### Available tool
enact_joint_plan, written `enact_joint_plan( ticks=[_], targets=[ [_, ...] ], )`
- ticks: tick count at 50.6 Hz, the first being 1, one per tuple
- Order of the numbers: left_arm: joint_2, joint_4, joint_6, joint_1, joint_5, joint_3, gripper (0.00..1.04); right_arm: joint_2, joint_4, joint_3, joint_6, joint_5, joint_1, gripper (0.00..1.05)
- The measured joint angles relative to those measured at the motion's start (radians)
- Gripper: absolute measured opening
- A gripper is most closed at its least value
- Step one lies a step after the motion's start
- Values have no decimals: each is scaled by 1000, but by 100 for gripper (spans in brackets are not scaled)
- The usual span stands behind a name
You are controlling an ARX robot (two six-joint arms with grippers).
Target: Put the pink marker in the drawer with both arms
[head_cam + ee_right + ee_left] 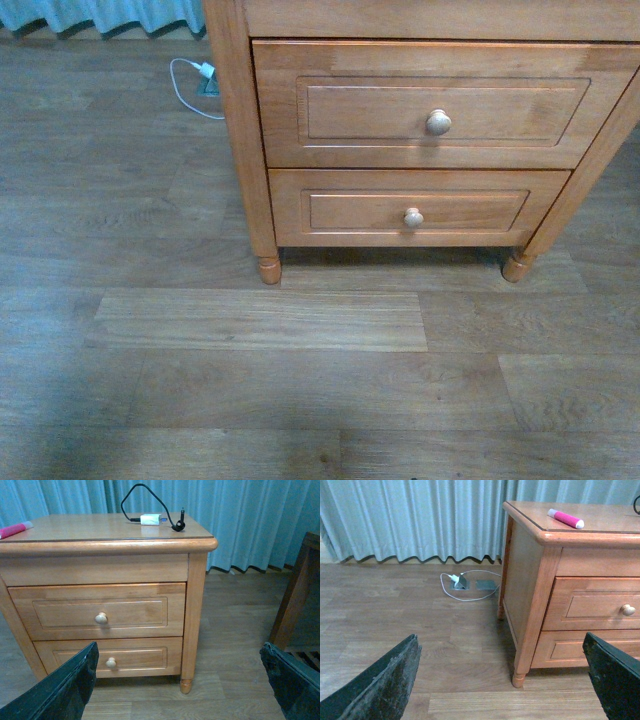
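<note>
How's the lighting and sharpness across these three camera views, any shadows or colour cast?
Front view: dim and bluish, a broad shadow over the floor at lower left. Left wrist view: evenly lit and sharp, the pink marker crisp. Right wrist view: a stronger blue cast on the curtain, the drawer clear.

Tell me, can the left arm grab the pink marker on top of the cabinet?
Probably yes. The pink marker lies bare on top of the cabinet, nothing covering it, and the left gripper is open. It sits lower, so it must rise first.
</note>
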Motion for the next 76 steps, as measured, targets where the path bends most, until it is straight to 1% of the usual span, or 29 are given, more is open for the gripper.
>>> enact_joint_plan(
  ticks=[2,4,7,10,14,17,20,25,31,38,45,62,76],
  targets=[
    [0,0,0,0,1,0,99,43,-19,10,0,-88,-10,96],
    [0,0,0,0,0,0,99,80,-21,16,-2,-105,3,96],
    [0,0,0,0,0,0,99,153,-6,29,-10,-79,46,96],
    [0,0,0,0,0,0,99,245,51,44,-15,-32,98,96],
    [0,0,0,0,0,0,99,403,140,76,-18,-1,171,96],
    [0,0,0,0,0,0,99,606,253,123,-19,26,251,96],
    [0,0,0,0,0,0,99,731,317,156,-21,51,294,96],
    [0,0,0,0,0,0,99,894,397,207,-22,75,343,96],
    [0,0,0,0,0,0,99,1091,487,286,-15,110,381,96],
    [0,0,0,0,0,0,99,1263,546,370,0,153,407,96],
    [0,0,0,0,0,0,99,1447,602,500,6,196,427,96],
    [0,0,0,0,0,0,99,1813,579,823,64,266,425,96],
    [0,0,0,0,0,0,99,1997,575,994,100,291,400,96]
  ],
)
